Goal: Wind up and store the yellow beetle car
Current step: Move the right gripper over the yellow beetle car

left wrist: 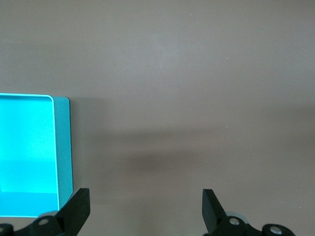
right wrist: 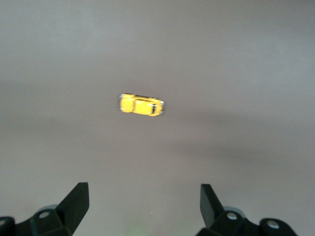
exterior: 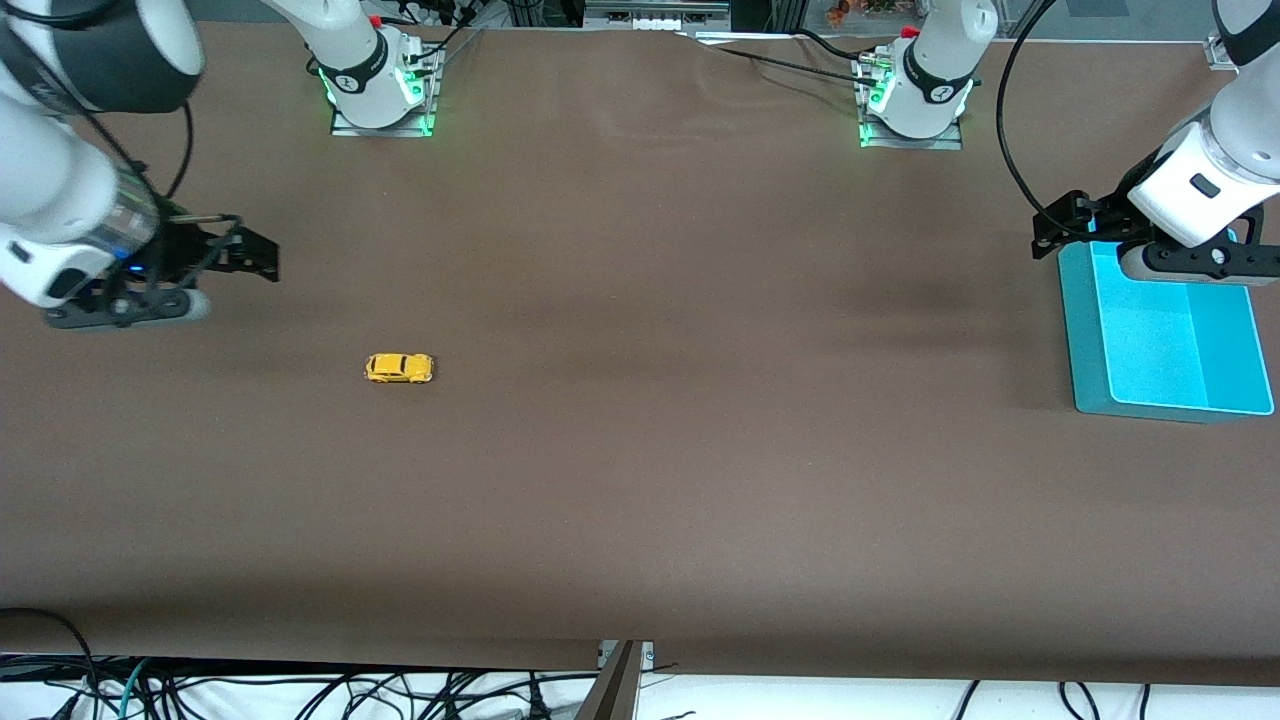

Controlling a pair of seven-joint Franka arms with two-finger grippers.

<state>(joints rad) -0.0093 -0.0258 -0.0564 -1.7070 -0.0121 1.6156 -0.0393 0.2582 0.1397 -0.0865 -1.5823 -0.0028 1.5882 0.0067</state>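
The yellow beetle car stands on its wheels on the brown table, toward the right arm's end. It also shows in the right wrist view, ahead of the fingers and apart from them. My right gripper hovers open and empty over the table beside the car, and shows the same in its own wrist view. My left gripper is open and empty, over the table at the edge of the cyan bin; its wrist view shows bare table between the fingers.
The cyan bin is empty and sits at the left arm's end of the table; its wall shows in the left wrist view. The two arm bases stand along the table's edge farthest from the front camera.
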